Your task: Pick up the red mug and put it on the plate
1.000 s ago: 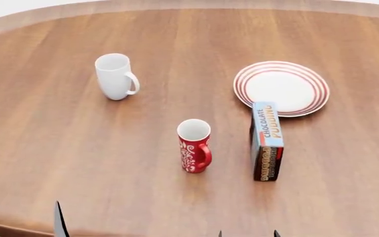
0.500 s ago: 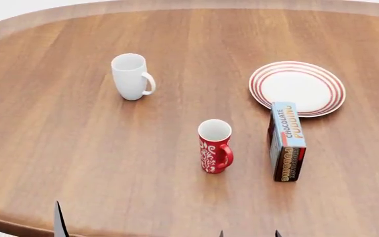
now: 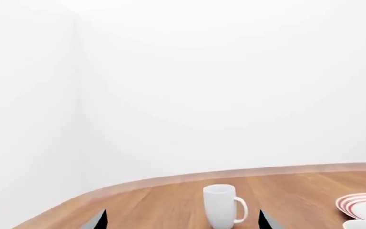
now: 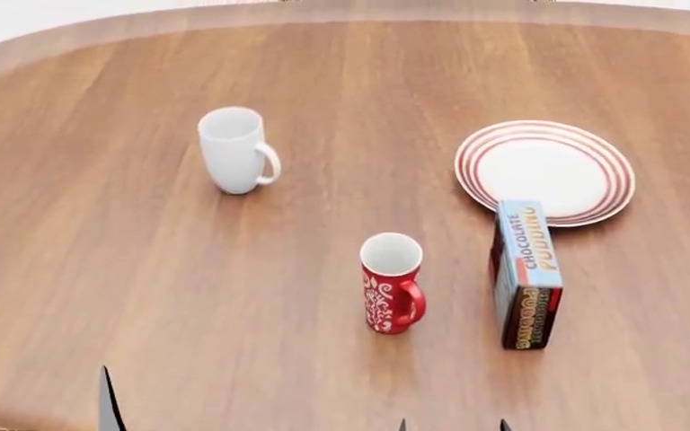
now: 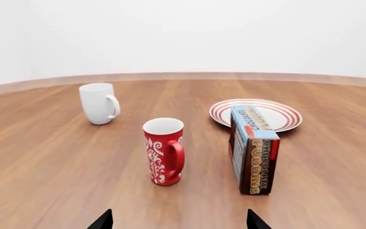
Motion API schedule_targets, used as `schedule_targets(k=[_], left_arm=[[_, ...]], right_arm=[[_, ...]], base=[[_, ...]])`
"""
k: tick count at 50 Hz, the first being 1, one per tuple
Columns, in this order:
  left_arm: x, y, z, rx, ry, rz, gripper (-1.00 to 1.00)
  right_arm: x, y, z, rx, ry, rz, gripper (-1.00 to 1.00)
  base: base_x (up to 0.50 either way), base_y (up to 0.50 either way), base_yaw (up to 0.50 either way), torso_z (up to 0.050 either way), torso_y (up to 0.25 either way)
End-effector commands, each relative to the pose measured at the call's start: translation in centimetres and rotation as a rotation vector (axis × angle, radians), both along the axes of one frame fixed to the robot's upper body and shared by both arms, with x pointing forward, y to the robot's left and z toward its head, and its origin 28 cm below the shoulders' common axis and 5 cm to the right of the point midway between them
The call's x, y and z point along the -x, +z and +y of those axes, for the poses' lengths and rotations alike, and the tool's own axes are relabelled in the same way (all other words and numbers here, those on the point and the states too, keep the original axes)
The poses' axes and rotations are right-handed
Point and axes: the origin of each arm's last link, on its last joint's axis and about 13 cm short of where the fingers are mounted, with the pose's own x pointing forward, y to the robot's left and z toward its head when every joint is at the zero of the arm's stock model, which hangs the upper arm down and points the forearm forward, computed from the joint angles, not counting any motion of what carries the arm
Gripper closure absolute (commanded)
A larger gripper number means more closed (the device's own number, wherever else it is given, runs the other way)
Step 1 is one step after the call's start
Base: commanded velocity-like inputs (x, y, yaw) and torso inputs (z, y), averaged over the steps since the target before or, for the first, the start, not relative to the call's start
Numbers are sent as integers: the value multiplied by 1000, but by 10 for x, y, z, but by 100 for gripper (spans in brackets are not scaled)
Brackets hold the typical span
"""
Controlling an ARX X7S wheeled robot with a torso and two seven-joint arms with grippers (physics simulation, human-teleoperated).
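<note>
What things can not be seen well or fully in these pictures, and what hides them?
- Plate: left wrist view, cut off by the picture's edge.
- Plate: right wrist view, its near part hidden behind the chocolate pudding box.
- Red mug: missing from the left wrist view; only the white mug shows whole.
- Left gripper and right gripper: only fingertips show at the head view's edge; the arms are out of frame.

Bare sim room: wood table (image 4: 141,296), white walls (image 3: 234,71)

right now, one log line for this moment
phase: approach | red mug: upright on table, untouched | plate: bare | left gripper: open | right gripper: open
</note>
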Motion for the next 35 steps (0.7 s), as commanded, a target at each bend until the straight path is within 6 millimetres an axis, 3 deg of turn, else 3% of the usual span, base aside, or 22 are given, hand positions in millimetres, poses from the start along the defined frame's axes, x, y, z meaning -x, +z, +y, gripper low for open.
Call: schedule_targets(k=[1,35], left_arm=[[0,0,0,1,-2,2,-100],[0,0,0,6,-8,4,-100]], right_arm=[[1,1,0,-7,-2,-3,-100],[-1,0,0,-4,2,1,-100]], base=[[188,0,0,0,0],[199,0,0,0,0]])
